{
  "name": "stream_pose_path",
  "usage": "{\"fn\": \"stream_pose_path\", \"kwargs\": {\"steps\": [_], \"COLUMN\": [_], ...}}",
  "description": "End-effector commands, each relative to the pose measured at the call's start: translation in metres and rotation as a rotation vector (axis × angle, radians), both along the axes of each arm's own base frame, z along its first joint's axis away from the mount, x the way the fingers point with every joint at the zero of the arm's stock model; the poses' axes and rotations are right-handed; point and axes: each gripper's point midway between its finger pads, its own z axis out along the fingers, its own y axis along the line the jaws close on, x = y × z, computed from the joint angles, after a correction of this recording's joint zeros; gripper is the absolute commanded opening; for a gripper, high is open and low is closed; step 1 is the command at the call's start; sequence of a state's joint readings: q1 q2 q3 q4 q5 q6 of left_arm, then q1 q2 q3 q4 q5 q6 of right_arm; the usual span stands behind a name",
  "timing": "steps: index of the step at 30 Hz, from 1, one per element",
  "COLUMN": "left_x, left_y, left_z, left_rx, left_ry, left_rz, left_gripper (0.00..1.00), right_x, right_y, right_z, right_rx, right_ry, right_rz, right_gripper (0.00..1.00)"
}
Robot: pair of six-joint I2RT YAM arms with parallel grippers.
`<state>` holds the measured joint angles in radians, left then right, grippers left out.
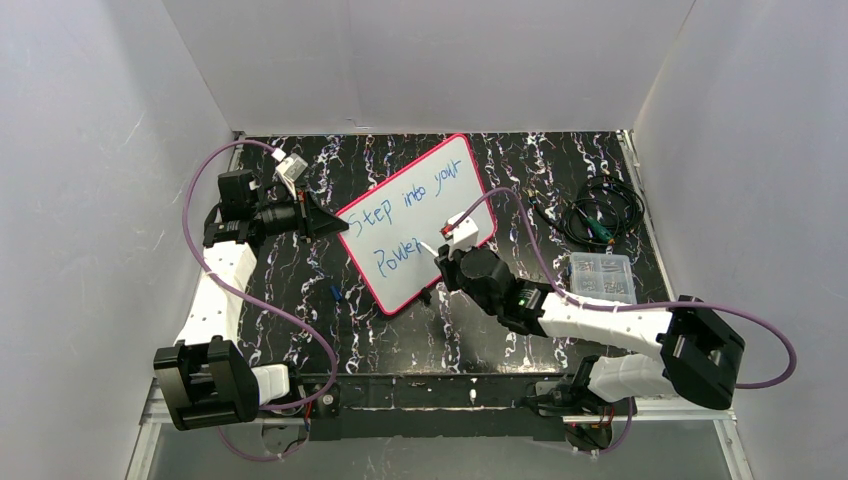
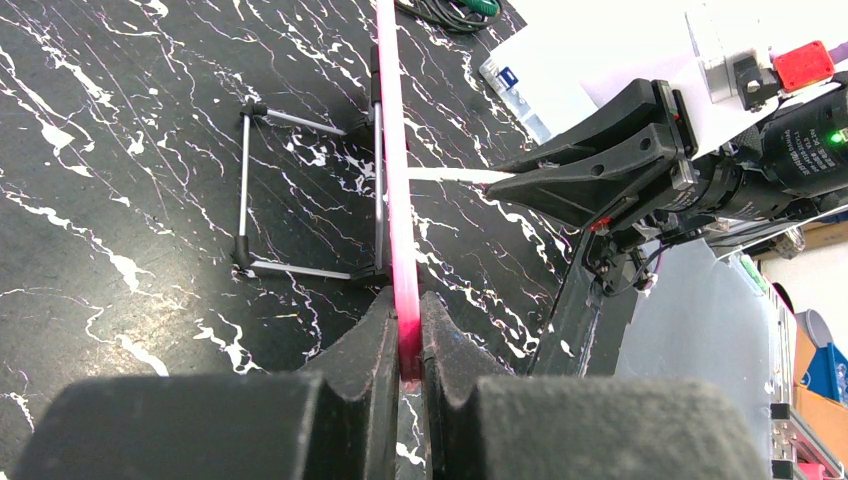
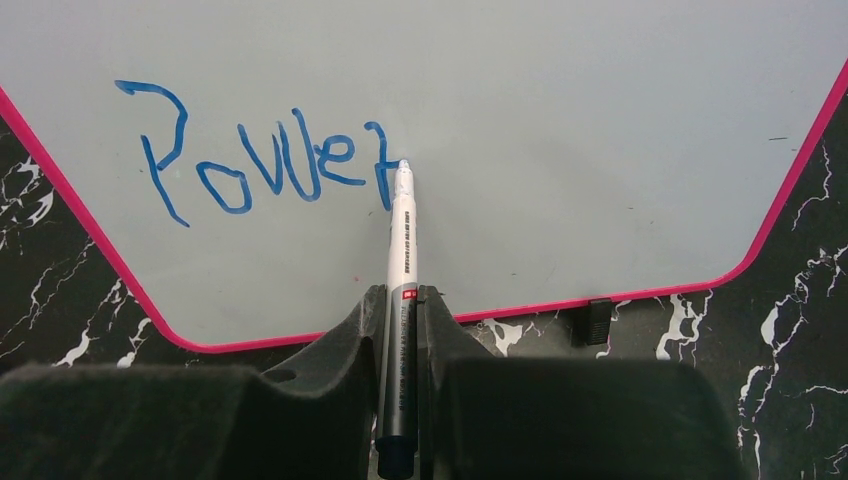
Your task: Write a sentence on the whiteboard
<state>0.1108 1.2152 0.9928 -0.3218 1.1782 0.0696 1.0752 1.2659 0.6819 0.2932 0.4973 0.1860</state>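
1. Closest in, right wrist view: my right fingers [image 3: 362,325] are pinching the marker pen [image 3: 404,240] about its lower barrel, which runs straight out between them, dark end cap nearest the camera.
2. Pen tip: it meets the whiteboard [image 3: 600,120] at the last letter of "Power", just beside the stroke's right edge.
3. Step in hand, as I judge it: finishing that last letter, with perhaps a full stop to follow. To do it well, I should keep pressure light and even, hold the barrel at one steady angle, and lift cleanly off the face so no stray tail is drawn.
4. Left wrist view: my left fingers [image 2: 370,340] are pressed onto the pink frame [image 2: 392,150] of the board, seen edge-on. This clamp should hold firm, since any push from the pen would otherwise rock the board.
5. Behind the board: a wire stand [image 2: 245,180] rests on the black marbled surface [image 2: 120,150].
6. Top view: the sentence [image 1: 420,215] lies in two blue lines across the board, which sits mid-surface between both arms, turned at a slant.
7. Farthest, at the right: a clear plastic box [image 1: 602,277] and a coiled cable [image 1: 600,215], well apart from the board.
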Motion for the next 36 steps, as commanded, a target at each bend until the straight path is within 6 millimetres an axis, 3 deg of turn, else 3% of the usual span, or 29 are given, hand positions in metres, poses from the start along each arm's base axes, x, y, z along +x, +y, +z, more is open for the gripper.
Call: {"fn": "stream_pose_path", "kwargs": {"steps": [1,5,8,15,36], "left_x": [-0.019,-0.019,-0.019,-0.019,-0.02], "left_y": [-0.011,-0.011,-0.011,-0.011,-0.011], "left_z": [0.018,0.019,0.019,0.019,0.019], "left_rx": [-0.04,-0.041,-0.041,-0.042,-0.047], "left_ry": [-0.056,-0.057,-0.058,-0.058,-0.056], "left_rz": [-0.087,-0.088,-0.088,-0.088,-0.094], "left_gripper": [0.0,0.0,0.0,0.0,0.0], "right_x": [0.003,0.0,-0.001,-0.002,0.006], "right_y": [-0.003,-0.014,-0.019,-0.015,0.0], "right_z": [0.028,0.034,0.023,0.009,0.001], "right_rx": [0.094,0.122,0.111,0.096,0.063], "right_ry": [-0.04,-0.045,-0.024,0.007,-0.003], "right_rz": [-0.022,-0.047,-0.069,-0.057,-0.042], "right_gripper": [0.01,0.01,0.01,0.01,0.01]}}
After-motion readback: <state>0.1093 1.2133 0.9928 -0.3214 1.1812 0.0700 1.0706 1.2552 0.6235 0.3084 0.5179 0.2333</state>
